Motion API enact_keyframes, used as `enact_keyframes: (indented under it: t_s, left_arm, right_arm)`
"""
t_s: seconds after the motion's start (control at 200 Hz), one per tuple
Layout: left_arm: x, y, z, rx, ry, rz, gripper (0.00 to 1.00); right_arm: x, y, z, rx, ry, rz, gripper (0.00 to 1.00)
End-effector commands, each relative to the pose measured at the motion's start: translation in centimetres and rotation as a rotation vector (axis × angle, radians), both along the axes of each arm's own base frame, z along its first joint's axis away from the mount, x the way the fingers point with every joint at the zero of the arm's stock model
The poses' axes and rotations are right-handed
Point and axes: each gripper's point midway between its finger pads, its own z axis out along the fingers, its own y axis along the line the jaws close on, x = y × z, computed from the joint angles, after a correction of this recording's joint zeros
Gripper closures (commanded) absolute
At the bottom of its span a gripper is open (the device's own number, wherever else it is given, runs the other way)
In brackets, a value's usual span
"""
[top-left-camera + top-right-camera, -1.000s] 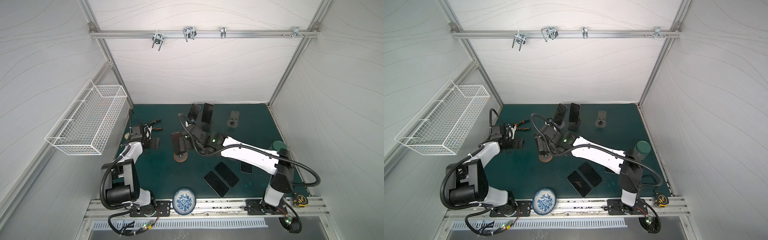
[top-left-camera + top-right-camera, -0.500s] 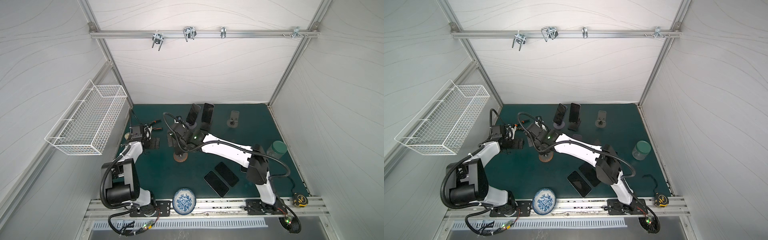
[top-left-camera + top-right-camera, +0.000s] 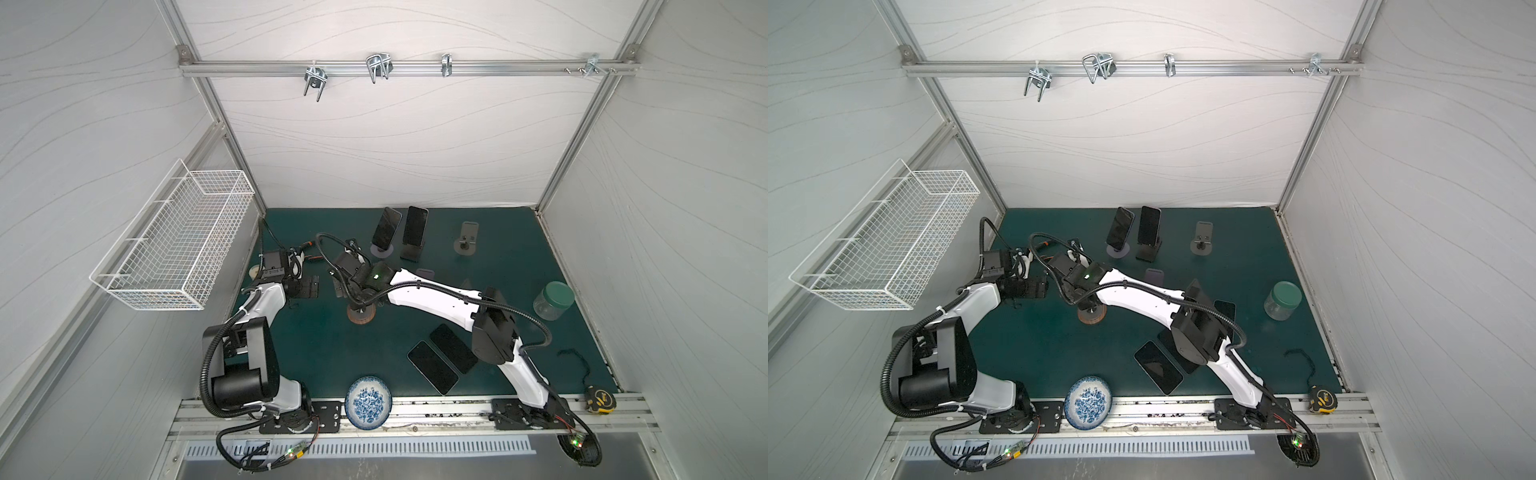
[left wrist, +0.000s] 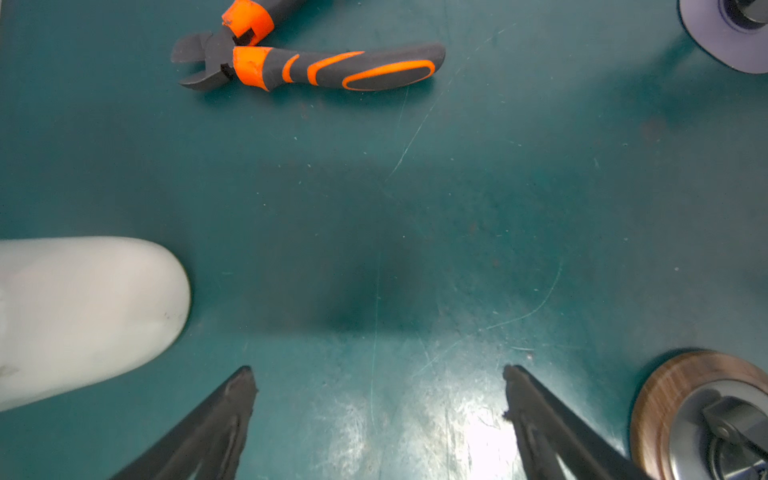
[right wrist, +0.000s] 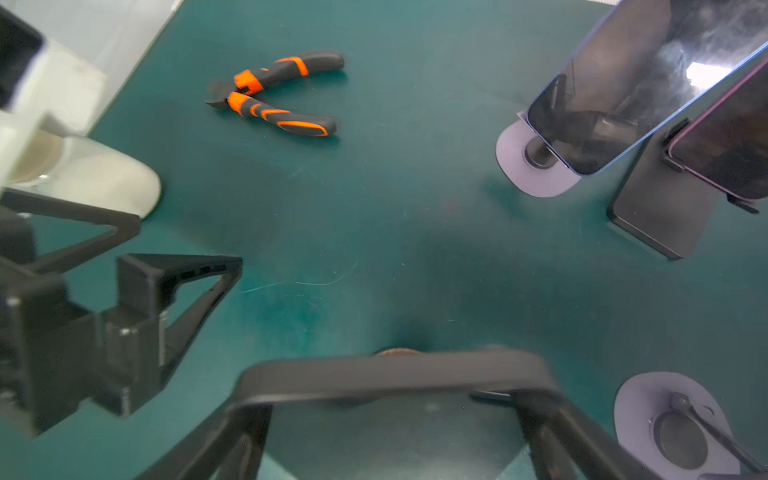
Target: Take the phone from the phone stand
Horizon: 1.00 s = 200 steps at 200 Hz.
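Observation:
The phone (image 5: 395, 374) is a dark slab whose top edge runs across between my right gripper's fingers in the right wrist view. It stands on the phone stand (image 3: 360, 319) with a round wooden base, also seen in a top view (image 3: 1091, 318) and in the left wrist view (image 4: 660, 399). My right gripper (image 5: 392, 409) is open around the phone, one finger on each side. In both top views the right wrist hides most of the phone. To the left, my left gripper (image 4: 379, 374) hangs open and empty over the green mat (image 3: 307, 286).
Two more phones lean on stands at the back (image 3: 386, 226) (image 3: 415, 226), beside an empty stand (image 3: 467, 239). Two phones lie flat near the front (image 3: 432, 368). Orange pliers (image 4: 311, 66), a green-lidded jar (image 3: 552, 300), a blue plate (image 3: 369, 402) and a wire basket (image 3: 174, 245) are around.
My right gripper has moved left from beside the stand to over the phone, and its fingers are still open. The left arm has not moved.

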Motion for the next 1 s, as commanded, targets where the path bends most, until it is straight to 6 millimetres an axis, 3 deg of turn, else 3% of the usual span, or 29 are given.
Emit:
enact_keyframes:
  t_s: [0.0,0.35,0.995]
  left_arm:
    - [1.1,0.1,1.4,0.013,-0.048,-0.015,0.05]
    - [1.0,0.0,1.6,0.012,-0.055,-0.024,0.05]
    - [1.0,0.1,1.6,0.016,-0.058,-0.018,0.05]
  right_arm:
    - [0.7,-0.6,-0.6,-0.026,-0.008,-0.051,0.11]
    - [1.0,-0.2,-1.6,-0.043,-0.014,-0.068,0.17]
    - [-0.6,-0.2,4.6,0.059,-0.032,0.01,0.4]
